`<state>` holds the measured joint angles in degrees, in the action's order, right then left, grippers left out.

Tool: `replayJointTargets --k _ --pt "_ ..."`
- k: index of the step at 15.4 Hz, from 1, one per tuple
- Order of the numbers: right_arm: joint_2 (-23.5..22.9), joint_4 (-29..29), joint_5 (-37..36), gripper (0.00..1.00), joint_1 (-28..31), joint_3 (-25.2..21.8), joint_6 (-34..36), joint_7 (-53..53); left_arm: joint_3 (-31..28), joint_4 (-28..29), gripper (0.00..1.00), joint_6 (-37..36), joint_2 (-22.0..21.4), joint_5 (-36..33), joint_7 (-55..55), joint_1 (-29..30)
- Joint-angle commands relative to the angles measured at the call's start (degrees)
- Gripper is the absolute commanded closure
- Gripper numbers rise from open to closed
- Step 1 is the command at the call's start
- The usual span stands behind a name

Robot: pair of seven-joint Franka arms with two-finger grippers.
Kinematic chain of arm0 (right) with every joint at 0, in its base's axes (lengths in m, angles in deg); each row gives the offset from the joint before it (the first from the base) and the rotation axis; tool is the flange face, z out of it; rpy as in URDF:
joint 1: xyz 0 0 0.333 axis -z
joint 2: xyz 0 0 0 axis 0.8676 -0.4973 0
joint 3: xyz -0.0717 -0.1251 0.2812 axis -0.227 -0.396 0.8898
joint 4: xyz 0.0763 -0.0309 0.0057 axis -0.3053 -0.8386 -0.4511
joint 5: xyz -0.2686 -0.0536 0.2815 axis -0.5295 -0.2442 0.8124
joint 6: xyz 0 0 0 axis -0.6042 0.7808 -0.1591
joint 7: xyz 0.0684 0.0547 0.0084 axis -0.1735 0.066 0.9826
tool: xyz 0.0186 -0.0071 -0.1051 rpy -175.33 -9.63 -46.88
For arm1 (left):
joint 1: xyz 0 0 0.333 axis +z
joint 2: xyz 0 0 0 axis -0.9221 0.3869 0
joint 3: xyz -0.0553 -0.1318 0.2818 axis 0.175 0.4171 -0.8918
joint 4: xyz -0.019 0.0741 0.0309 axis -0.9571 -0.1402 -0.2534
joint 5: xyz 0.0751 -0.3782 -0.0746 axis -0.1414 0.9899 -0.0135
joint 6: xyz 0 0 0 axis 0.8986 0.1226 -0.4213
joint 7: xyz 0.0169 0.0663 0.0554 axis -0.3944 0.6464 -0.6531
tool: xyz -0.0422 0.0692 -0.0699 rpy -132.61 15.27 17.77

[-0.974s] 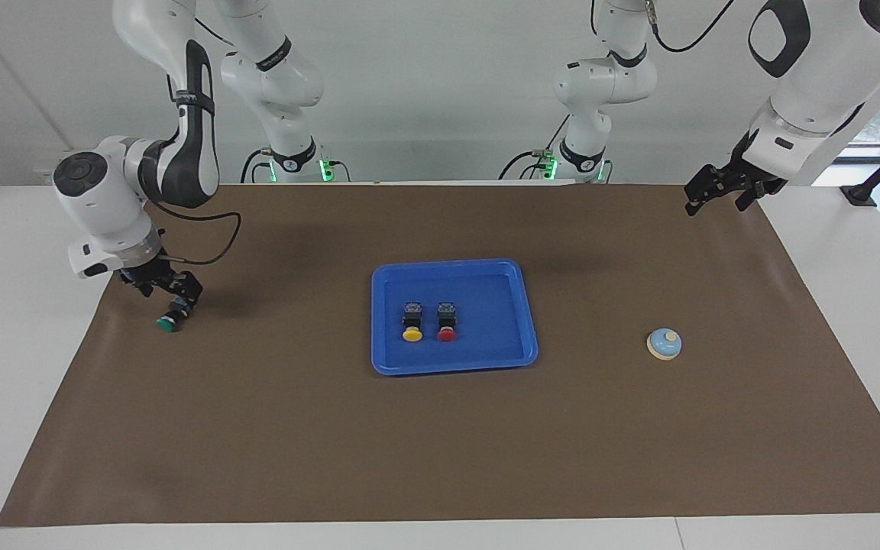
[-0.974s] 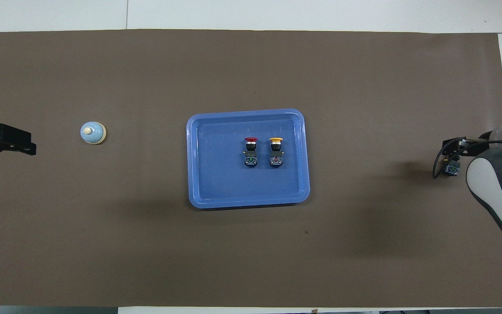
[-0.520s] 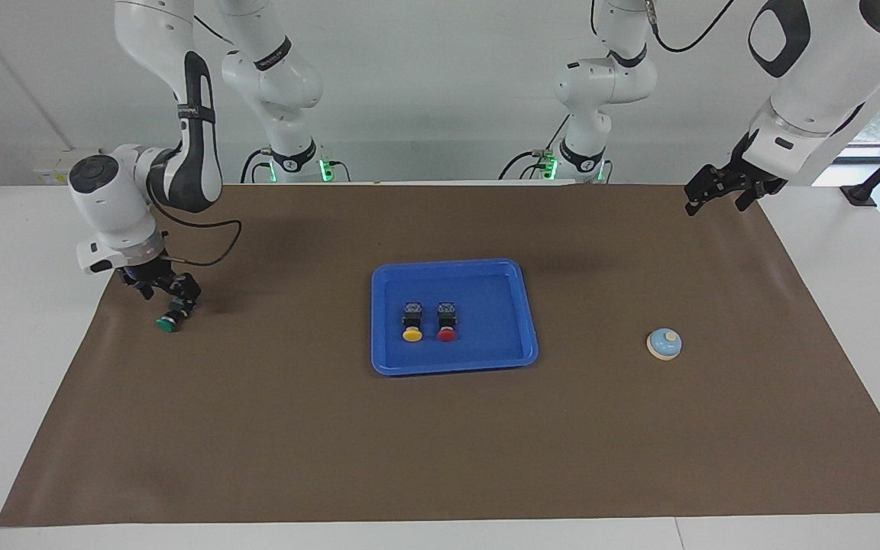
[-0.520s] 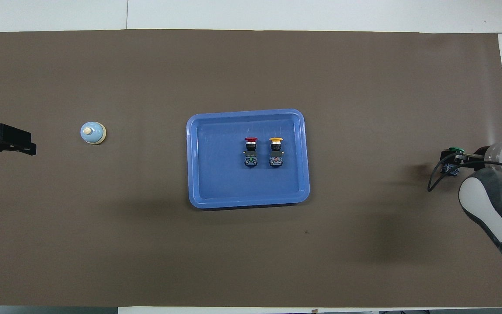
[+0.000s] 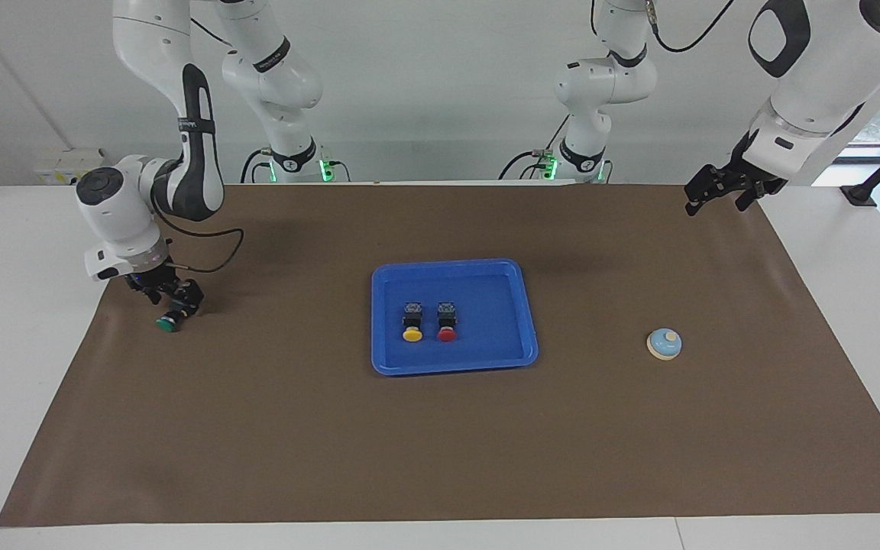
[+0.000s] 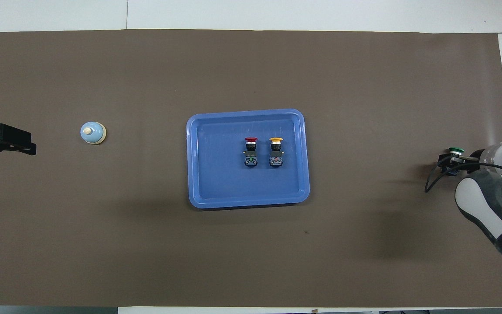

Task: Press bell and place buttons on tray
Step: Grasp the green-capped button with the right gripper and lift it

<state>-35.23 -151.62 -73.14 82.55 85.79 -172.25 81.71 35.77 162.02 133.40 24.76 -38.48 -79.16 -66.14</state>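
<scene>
The blue tray (image 5: 520, 305) (image 6: 198, 174) lies mid-table. A yellow button (image 5: 412, 322) (image 6: 276, 150) and a red button (image 5: 447, 321) (image 6: 251, 150) lie side by side in it. The green button (image 5: 168, 321) (image 6: 455, 151) lies on the brown mat at the right arm's end. My right gripper (image 5: 173, 299) (image 6: 450, 162) is down at its black body. The light blue bell (image 5: 664, 343) (image 6: 93, 132) stands on the mat toward the left arm's end. My left gripper (image 5: 703, 195) (image 6: 20, 145) waits, open and empty, raised by the mat's edge at its own end.
The brown mat (image 5: 440, 443) covers most of the white table. The right arm's cable loops beside the green button.
The right arm's wrist has moved down and toward the tray while its gripper came down to the green button. The button's green cap now shows from overhead. The left arm has not moved.
</scene>
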Motion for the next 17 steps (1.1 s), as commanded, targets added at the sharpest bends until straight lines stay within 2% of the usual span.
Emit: replayJointTargets --k 1,2,3,9,13,17 --pt "0.1 -0.6 0.3 0.6 1.4 1.0 -1.2 1.4 0.0 0.6 0.0 0.1 -0.8 -1.1 -0.1 0.0" --pt "0.1 -0.6 0.3 0.89 1.3 1.0 -1.1 1.3 0.0 0.6 0.0 0.1 -0.8 -1.1 -0.1 0.0" --pt "0.1 -0.6 0.3 1.0 1.2 1.0 -1.0 1.3 0.0 0.6 0.0 0.1 -0.8 -1.1 -0.1 0.0" --pt "0.2 0.5 0.3 1.0 -0.1 1.3 0.1 1.2 0.0 0.6 0.0 0.1 -0.8 -1.1 -0.1 0.0" --pt "0.5 8.2 0.7 1.0 -6.0 1.4 10.4 -1.1 0.0 0.6 0.0 0.1 -0.8 -1.1 -0.1 0.0" --pt "0.0 17.0 2.9 1.0 -15.5 1.4 20.8 -11.2 0.0 0.6 0.0 0.1 -0.8 -1.1 -0.1 0.0"
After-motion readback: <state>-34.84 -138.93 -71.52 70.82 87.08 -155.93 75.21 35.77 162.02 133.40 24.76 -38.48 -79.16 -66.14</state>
